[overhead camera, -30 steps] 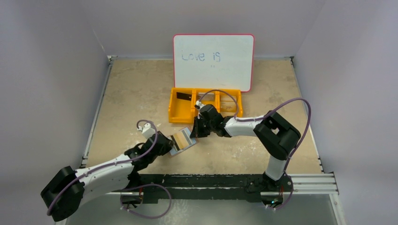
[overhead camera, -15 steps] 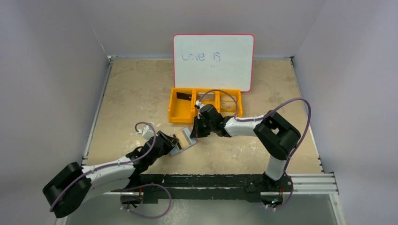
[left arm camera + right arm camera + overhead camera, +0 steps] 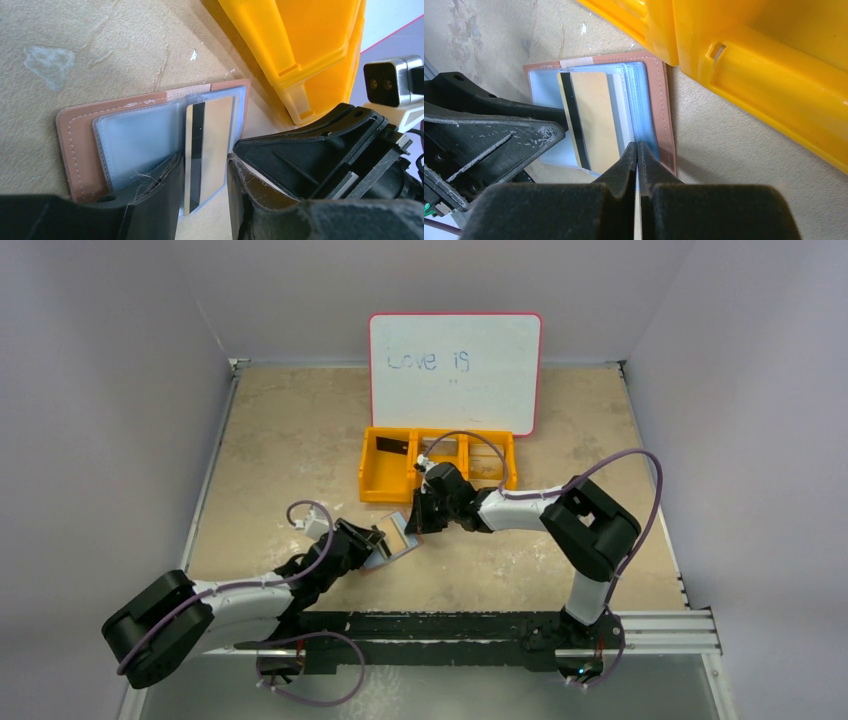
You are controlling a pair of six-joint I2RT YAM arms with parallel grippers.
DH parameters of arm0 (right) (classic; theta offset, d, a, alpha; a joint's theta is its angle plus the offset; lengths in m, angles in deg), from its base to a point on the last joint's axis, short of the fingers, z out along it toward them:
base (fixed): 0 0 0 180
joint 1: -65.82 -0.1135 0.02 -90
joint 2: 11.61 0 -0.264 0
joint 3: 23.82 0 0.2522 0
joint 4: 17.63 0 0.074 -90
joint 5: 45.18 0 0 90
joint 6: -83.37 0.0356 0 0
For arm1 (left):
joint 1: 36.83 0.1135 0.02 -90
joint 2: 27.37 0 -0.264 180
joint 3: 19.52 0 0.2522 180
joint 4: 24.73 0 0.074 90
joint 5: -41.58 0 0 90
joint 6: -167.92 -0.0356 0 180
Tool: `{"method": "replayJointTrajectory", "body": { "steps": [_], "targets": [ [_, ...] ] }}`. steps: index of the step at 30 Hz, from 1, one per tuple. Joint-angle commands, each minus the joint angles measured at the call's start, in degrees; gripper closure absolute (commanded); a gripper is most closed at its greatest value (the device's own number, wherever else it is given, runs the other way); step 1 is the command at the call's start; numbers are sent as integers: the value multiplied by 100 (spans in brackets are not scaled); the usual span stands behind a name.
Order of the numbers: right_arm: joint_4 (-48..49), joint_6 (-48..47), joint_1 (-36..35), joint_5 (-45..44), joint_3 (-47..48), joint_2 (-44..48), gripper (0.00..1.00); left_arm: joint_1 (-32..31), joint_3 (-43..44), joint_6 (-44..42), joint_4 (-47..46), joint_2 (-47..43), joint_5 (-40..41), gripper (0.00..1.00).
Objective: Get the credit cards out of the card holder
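The brown card holder (image 3: 75, 145) lies open on the table beside the orange tray, its clear pockets up. A beige credit card (image 3: 207, 145) with a black stripe sticks partway out of a pocket. My left gripper (image 3: 204, 160) is open, one finger on each side of that card and neither pressing it. My right gripper (image 3: 638, 146) is shut on the edge of the card holder's (image 3: 659, 110) clear pockets, right next to the beige card (image 3: 594, 120). From above, both grippers meet over the card holder (image 3: 393, 538). A black card (image 3: 392, 446) lies in the tray.
The orange three-compartment tray (image 3: 437, 480) stands just behind the card holder, its wall close to both grippers (image 3: 744, 60). A whiteboard (image 3: 455, 370) leans against the back wall. The black rail (image 3: 450, 625) runs along the near edge.
My left gripper's jaws have spread apart around the beige card, and the left arm has moved a little to the right. The right gripper has stayed still and shut.
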Motion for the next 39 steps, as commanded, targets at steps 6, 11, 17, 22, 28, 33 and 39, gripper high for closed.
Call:
{"method": "replayJointTrajectory", "body": {
  "steps": [6,11,17,22,28,33,39],
  "targets": [
    [-353,-270,40,-502,25,-248,100,16,29,63,624,665,7,61],
    [-389,-279,27,-520,27,-271,100,10,109,83,67,1335,-237,68],
    [-359,-278,18,-481,17,-286,100,12,70,108,-349,1613,-251,75],
    [-357,-275,-8,-491,-3,-280,100,10,265,-70,-598,1853,-270,85],
    [-426,-234,-4,-533,-51,-257,100,11,151,-25,-529,1696,-186,100],
    [-531,-111,-8,-565,-89,-193,100,10,81,-61,374,905,90,100],
    [-564,-167,-8,-599,-25,-279,100,14,13,-201,1655,-152,246,100]
  ]
}}
